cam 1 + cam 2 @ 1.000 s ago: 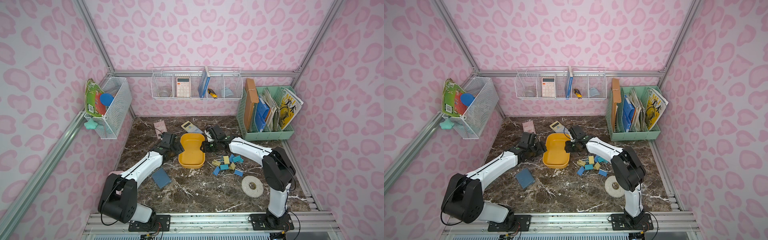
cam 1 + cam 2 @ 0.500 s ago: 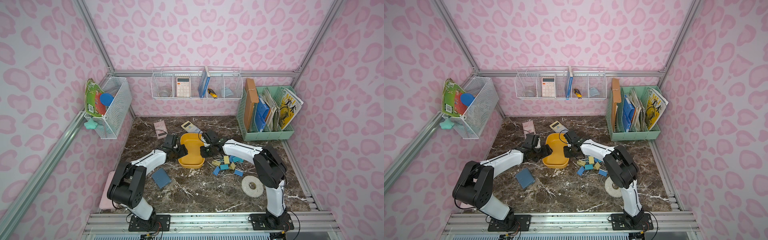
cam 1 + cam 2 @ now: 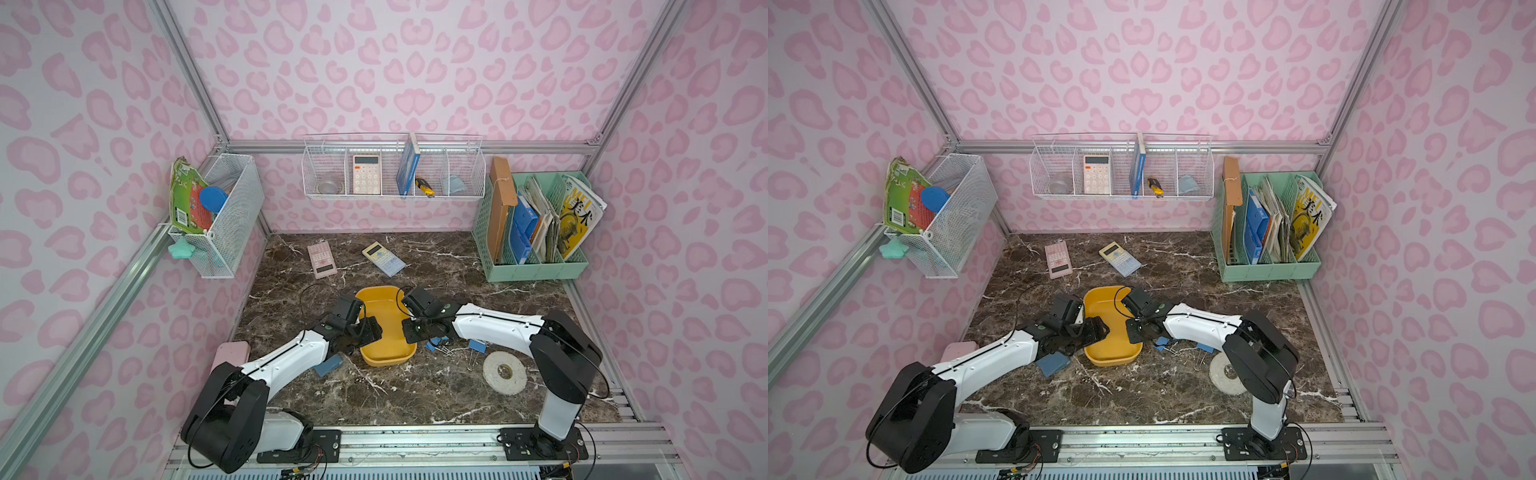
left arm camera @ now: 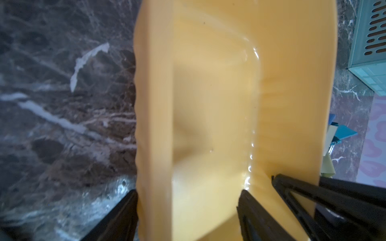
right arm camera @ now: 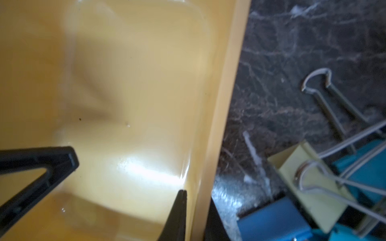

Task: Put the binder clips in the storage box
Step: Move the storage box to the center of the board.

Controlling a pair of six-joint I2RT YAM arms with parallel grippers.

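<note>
The storage box (image 3: 388, 349) sits mid-table on the dark marble table (image 3: 415, 395), its long sides running 12 to 6 o'clock. The left gripper (image 3: 363, 330) is at the box's 9 o'clock wall with its jaws spread wide, straddling it. The left wrist view shows one finger (image 4: 123, 215) outside the wall and the other (image 4: 250, 212) inside over the floor, with a clear gap, so it holds nothing.

The right gripper (image 3: 413, 330) is at the 3 o'clock wall, pinched almost closed on it. The right wrist view shows one finger (image 5: 177, 212) inside and its partner just outside, with the yellow rim between them.

The binder clips (image 3: 436, 344) lie heaped on the marble at about 4 o'clock from the box. They are just beside its wall and partly under the right arm, in blue, teal and pale yellow. A blue-grey pad (image 3: 328, 365) lies at the box's 8 o'clock. A white tape roll (image 3: 504, 372) lies farther out past the clips.
</note>
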